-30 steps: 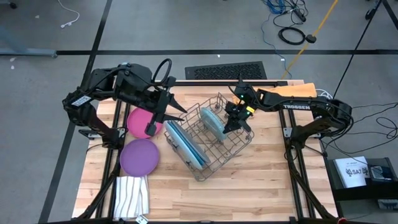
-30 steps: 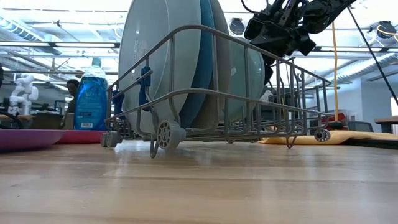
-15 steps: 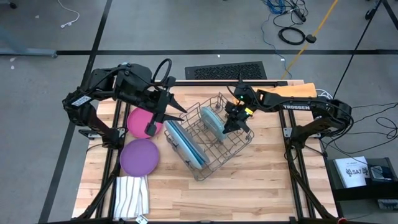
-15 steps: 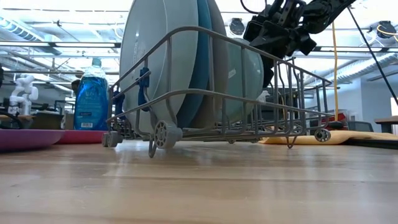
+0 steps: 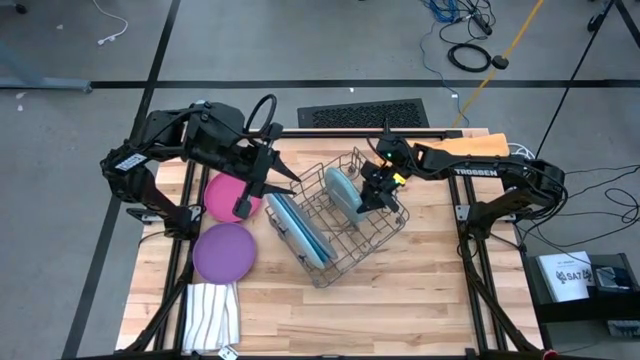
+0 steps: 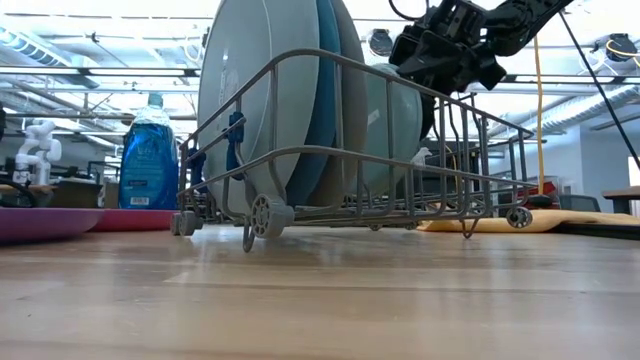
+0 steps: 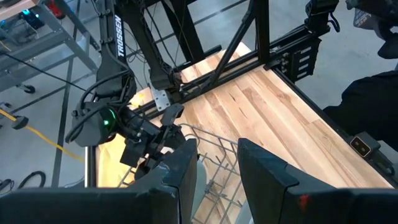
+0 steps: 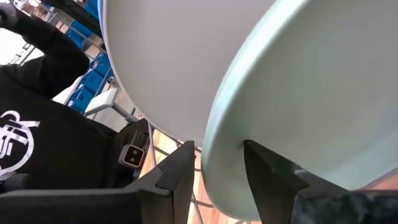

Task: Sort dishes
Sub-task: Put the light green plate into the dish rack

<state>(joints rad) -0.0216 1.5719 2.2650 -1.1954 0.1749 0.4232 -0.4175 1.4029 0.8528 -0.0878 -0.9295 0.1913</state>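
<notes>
A wire rack (image 5: 352, 246) stands mid-table. The large grey, light blue and dark blue plates (image 5: 296, 228) stand on edge in its left part, and show in the low view (image 6: 270, 100). The pale teal plate (image 5: 340, 190) stands on edge in the rack's far part. My right gripper (image 5: 374, 190) is part open around its rim. My left gripper (image 5: 280, 176) is open and empty, above the rack's left side. The magenta plate (image 5: 224, 196) and the purple plate (image 5: 222, 252) lie flat on the table at the left. My right gripper has the pale teal plate's rim (image 8: 227, 163) between its two parted fingers, one on each side. The fingers (image 6: 432, 62) come from above and from the table's right, at the plate's upper edge. The plate (image 6: 400, 130) stands nearly upright with its lower part down in the rack.
A striped white cloth (image 5: 212, 316) lies at the near left corner. A blue soap bottle (image 6: 148, 155) stands beyond the plates at the left. A tan pad (image 5: 472, 146) lies at the far right. A person in black (image 8: 37, 143) is beside the table.
My right gripper has partly opened at the pale teal plate and has shifted it a little within the rack. The rack with its large plates has slid slightly along the table.
</notes>
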